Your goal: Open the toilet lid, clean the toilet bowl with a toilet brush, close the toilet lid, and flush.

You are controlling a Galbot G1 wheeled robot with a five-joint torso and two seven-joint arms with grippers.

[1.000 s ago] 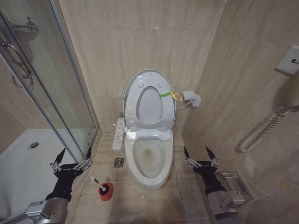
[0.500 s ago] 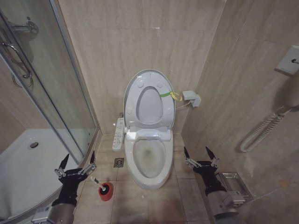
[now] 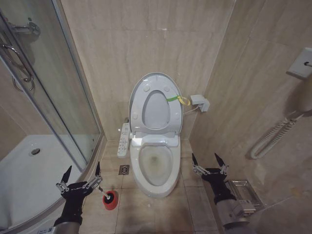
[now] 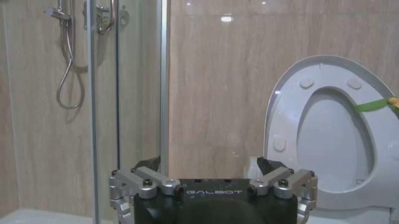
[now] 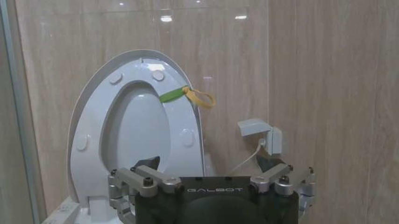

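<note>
Lower and closer to the brush than a second ago, the left gripper (image 3: 81, 177) hangs over the floor tiles with its fingers spread wide, gripping nothing. The base of its right finger sits just beside the pale handle tip of the toilet brush (image 3: 99, 187); whether they touch I cannot tell from here. That brush stands tilted in its red cup (image 3: 110, 200) on the floor, left of the toilet bowl (image 3: 156, 165). The toilet lid (image 3: 155, 103) is raised against the wall, a yellow-green band (image 3: 178, 99) tied at its edge. The right gripper (image 3: 208, 164) hovers to the bowl's right, fingers likewise splayed and empty.
</note>
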